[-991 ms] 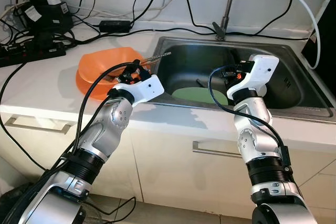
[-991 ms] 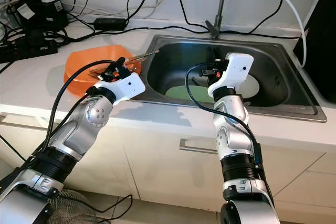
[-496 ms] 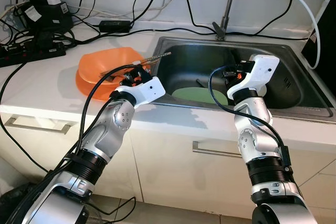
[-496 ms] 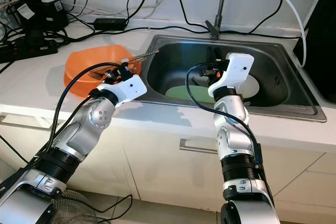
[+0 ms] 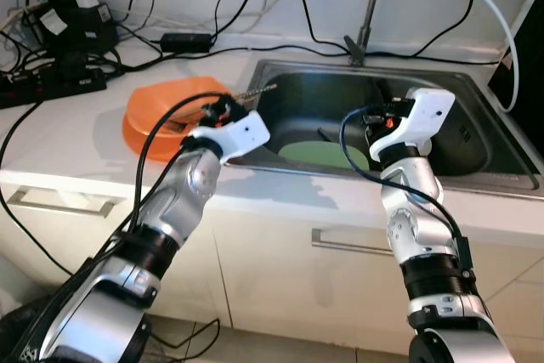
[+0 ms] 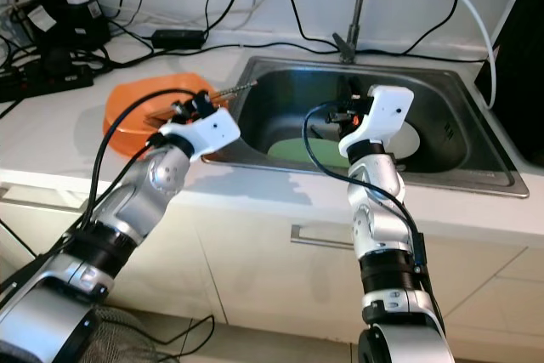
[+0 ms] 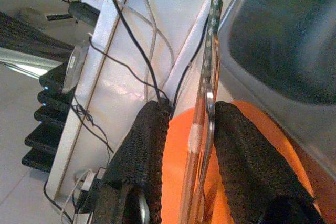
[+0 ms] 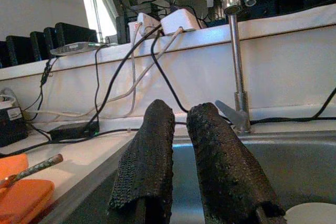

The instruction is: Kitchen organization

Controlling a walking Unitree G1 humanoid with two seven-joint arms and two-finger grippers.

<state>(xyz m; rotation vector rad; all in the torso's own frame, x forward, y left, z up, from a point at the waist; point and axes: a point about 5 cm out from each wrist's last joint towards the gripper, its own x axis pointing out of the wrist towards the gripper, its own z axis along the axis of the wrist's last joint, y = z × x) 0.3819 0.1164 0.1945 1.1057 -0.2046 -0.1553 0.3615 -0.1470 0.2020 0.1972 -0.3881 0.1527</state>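
Observation:
An orange bowl sits on the white counter left of the sink. A patterned chopstick and a metal utensil lie across it, with the chopstick tip reaching over the sink edge. My left gripper is over the bowl's near right rim. Its fingers stand open on either side of the chopstick and the utensil. My right gripper hovers over the sink, shut with nothing in it. A green plate lies in the sink basin.
The steel sink has a tall faucet at its back and a white plate inside on the right. Power strips and adapters with several black cables crowd the back left counter. A white hose curves at right.
My left gripper has moved forward and right over the bowl, bringing its fingers along the utensils. The chopstick and the right arm have stayed in place.

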